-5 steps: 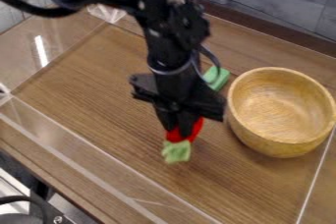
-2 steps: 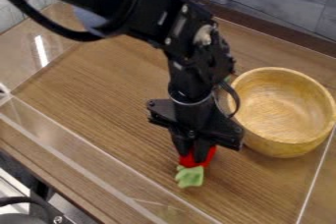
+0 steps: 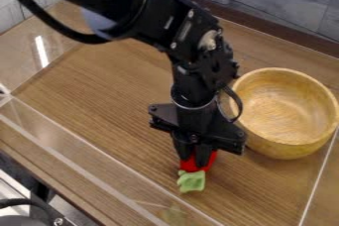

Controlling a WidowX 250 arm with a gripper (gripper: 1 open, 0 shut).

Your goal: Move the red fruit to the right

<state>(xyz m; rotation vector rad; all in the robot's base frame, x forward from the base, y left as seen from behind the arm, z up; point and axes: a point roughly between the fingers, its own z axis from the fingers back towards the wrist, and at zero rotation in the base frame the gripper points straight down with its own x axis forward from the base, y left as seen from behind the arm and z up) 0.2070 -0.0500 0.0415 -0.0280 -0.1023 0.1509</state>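
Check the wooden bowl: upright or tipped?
Upright: the wooden bowl sits with its round opening facing up, inside visible.

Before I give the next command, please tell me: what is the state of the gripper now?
Gripper: closed around the red fruit, its fingers at the fruit's sides.

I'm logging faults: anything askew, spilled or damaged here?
Nothing stands out. The red fruit sits at the jaws, its green leafy cap showing, and the wooden bowl stands upright. I see no spill or damage.
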